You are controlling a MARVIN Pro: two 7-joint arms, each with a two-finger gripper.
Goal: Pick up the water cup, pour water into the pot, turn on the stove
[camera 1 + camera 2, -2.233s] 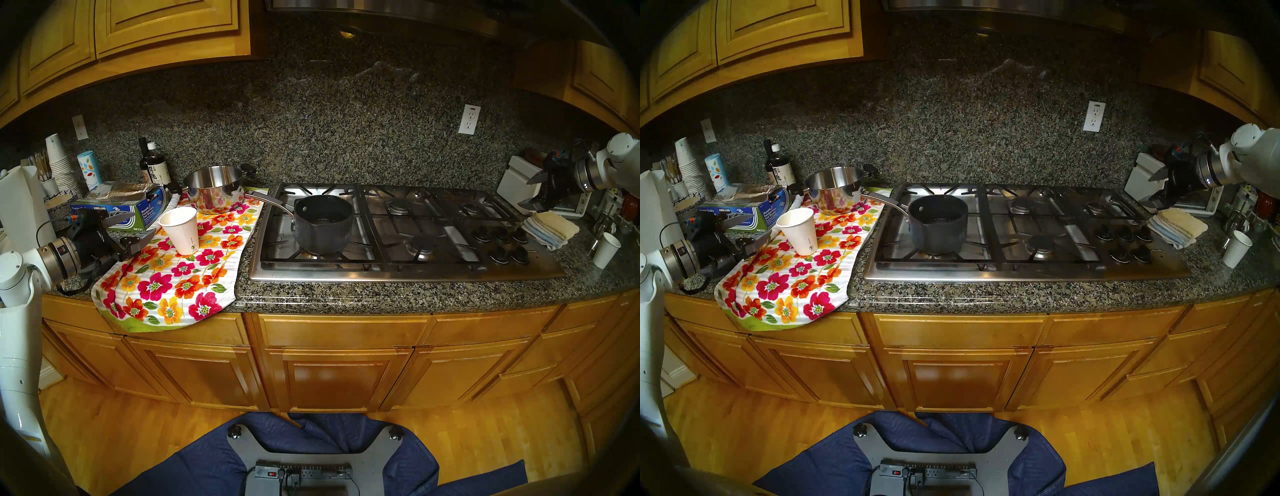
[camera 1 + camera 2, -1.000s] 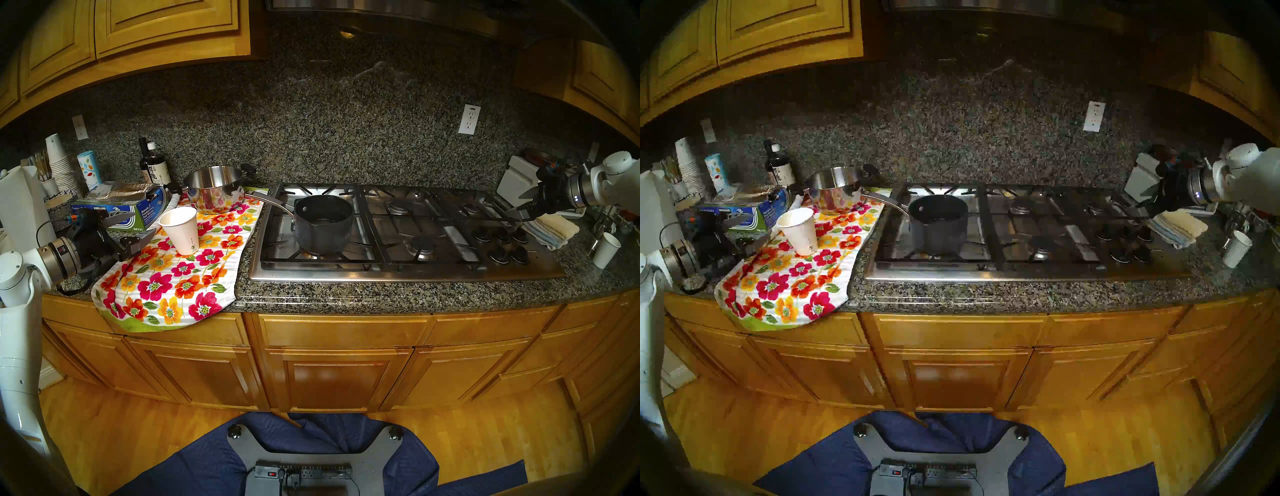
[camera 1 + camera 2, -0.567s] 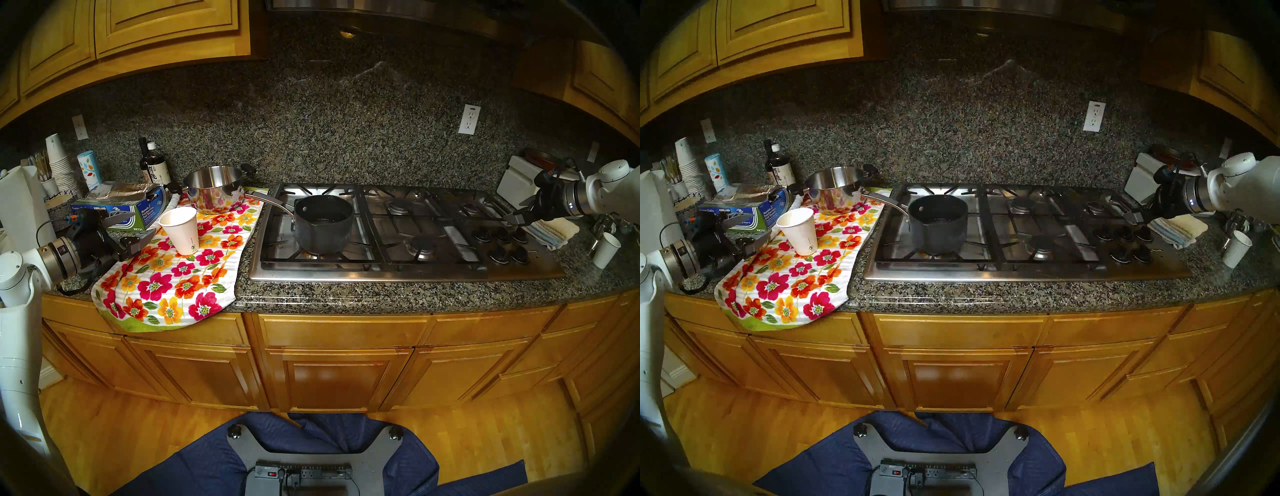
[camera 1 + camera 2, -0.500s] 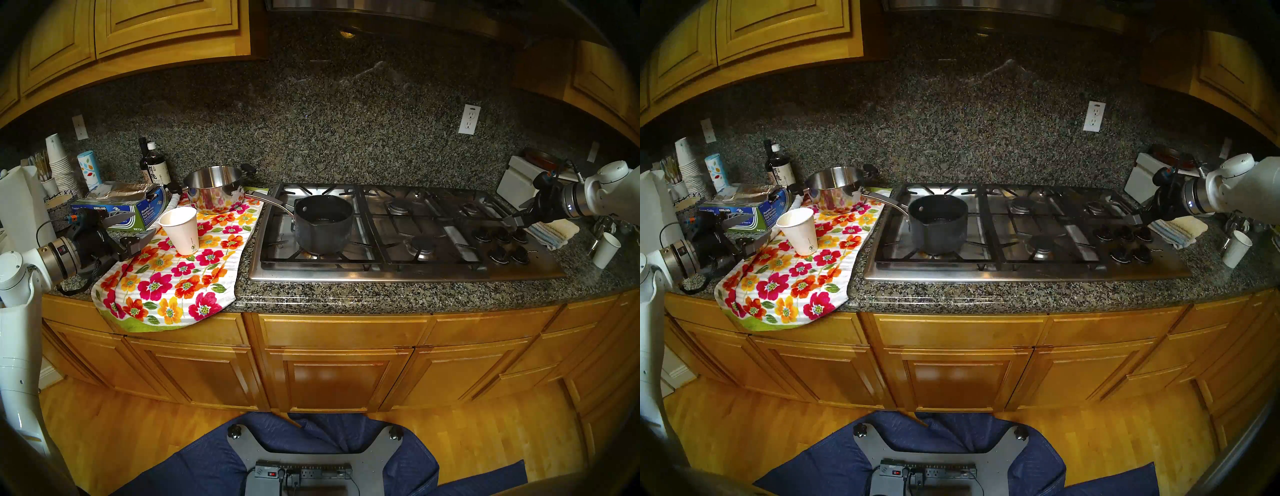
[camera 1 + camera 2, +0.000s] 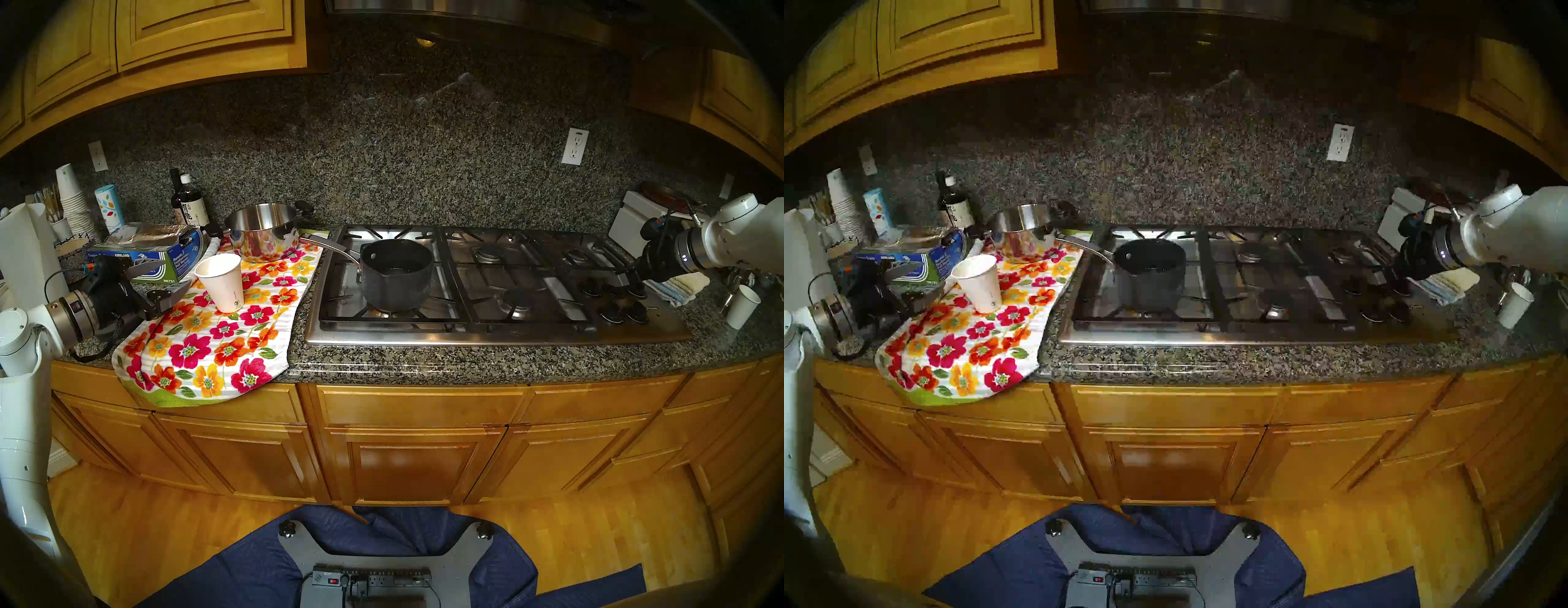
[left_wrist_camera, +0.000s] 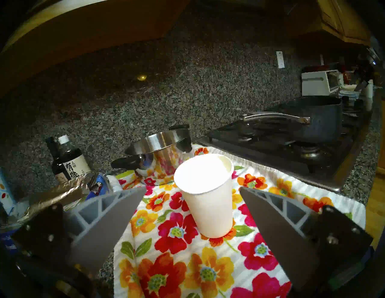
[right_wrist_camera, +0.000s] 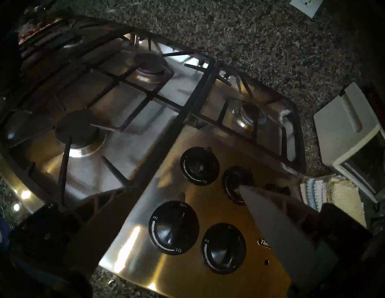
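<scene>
The white paper water cup (image 5: 222, 282) (image 6: 206, 197) stands upright on a floral towel (image 5: 203, 348), left of the stove. My left gripper (image 5: 176, 276) (image 6: 191, 188) is open just left of it, the fingertips short of the cup's sides. The dark pot (image 5: 396, 276) (image 6: 320, 120) sits on the front left burner of the steel stove (image 5: 509, 333) (image 7: 135, 235). Low over the black knobs (image 5: 615, 299) (image 7: 174, 226), my right gripper (image 5: 628, 276) (image 7: 182, 189) is open and holds nothing. One fingertip (image 7: 241, 188) overlaps a back-row knob; contact is unclear.
A shiny steel pot (image 5: 261, 231), a foil box (image 5: 144, 252), bottles (image 5: 189, 208) and stacked cups (image 5: 72, 199) crowd the counter behind the left gripper. Right of the stove lie folded cloths (image 5: 683, 286), a small white cup (image 5: 741, 306) and a white toaster (image 5: 636, 225).
My right arm has swung down and left from beside the toaster to just over the knob cluster. The left arm, cup and pot have not moved.
</scene>
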